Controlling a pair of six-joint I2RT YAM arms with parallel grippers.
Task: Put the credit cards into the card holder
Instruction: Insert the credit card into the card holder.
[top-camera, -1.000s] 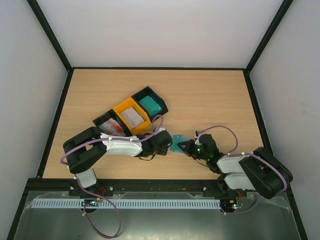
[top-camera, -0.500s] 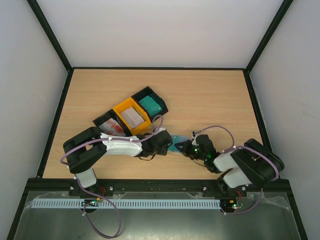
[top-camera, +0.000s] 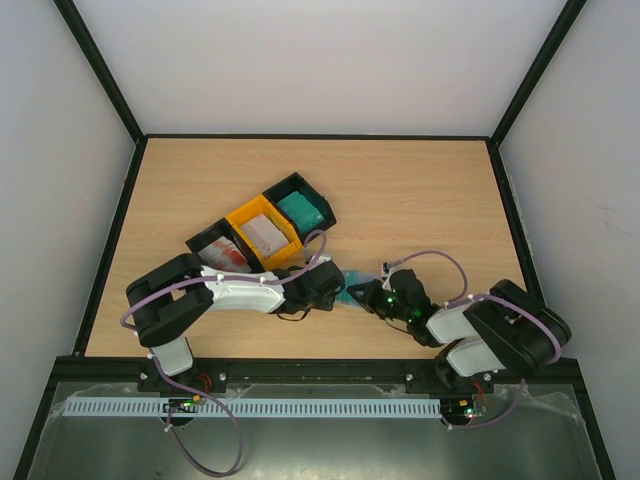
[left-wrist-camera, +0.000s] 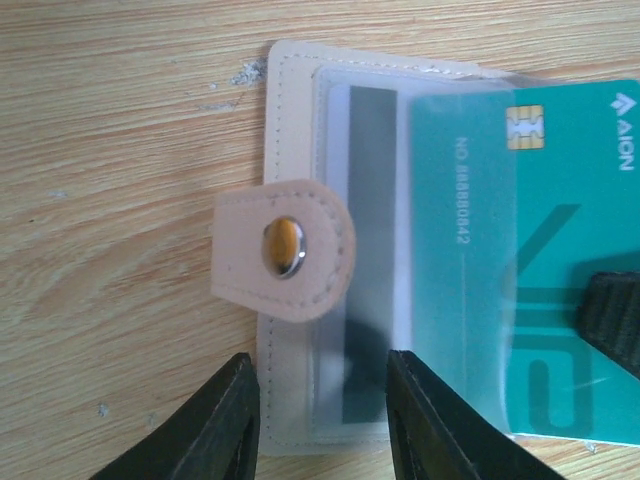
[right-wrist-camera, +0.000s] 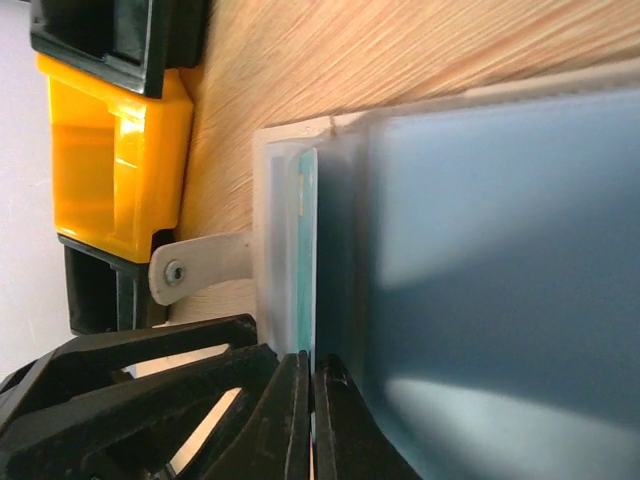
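Near table front, your right end effector clamps teal credit card to feed card holder; left end effector, jaws apart, straddles holder edge, prob. anchoring.

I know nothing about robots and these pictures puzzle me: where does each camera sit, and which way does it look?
Top camera: above and behind, looking down on the table; both arms show.
Left wrist camera: on the left arm, looking down at the wallet and teal card; its black jaws below.
Right wrist camera: on the right arm, looking low toward the yellow tray; its shut jaws below.
Both wrist views share the wallet and card.
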